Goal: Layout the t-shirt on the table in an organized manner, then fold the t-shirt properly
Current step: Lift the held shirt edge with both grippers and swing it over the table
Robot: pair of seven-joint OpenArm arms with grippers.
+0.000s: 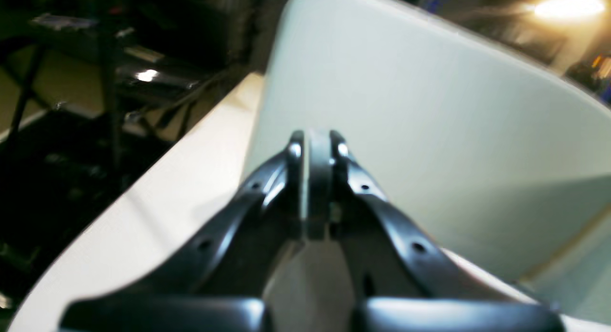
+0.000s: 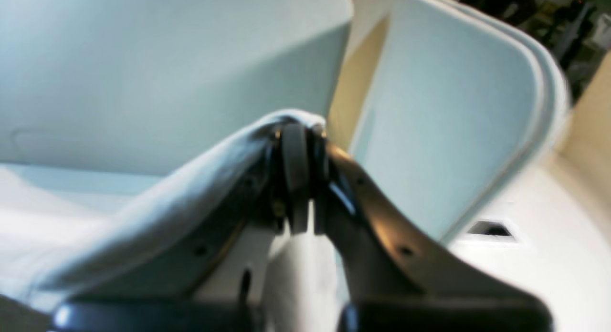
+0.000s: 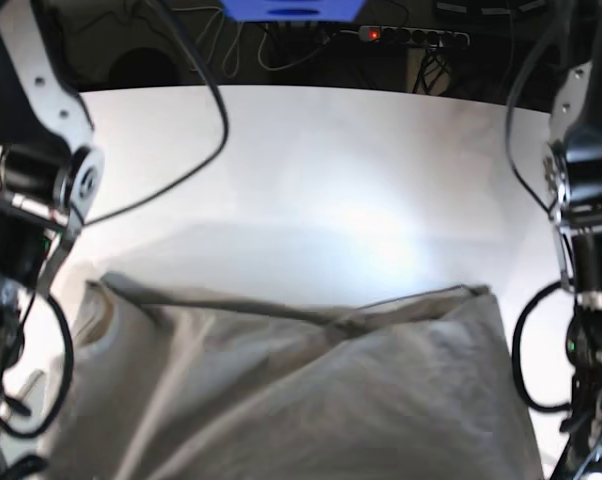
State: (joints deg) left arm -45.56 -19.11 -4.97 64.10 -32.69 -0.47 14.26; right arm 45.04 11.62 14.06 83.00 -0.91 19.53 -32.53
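The light grey-beige t-shirt (image 3: 301, 390) hangs spread above the near part of the white table (image 3: 311, 170), its top edge sagging between two raised corners. In the left wrist view my left gripper (image 1: 317, 141) is shut on a thin edge of the t-shirt (image 1: 429, 131), with a stiff pale panel standing beyond it. In the right wrist view my right gripper (image 2: 298, 131) is shut on the t-shirt (image 2: 157, 208), with cloth draped over its left finger. In the base view both grippers are hidden behind the cloth.
Both arms (image 3: 36, 200) (image 3: 586, 200) stand at the table's sides. A power strip (image 3: 411, 36), cables and a blue object (image 3: 291, 8) lie beyond the far edge. Dark stands (image 1: 110, 84) sit off the table's side.
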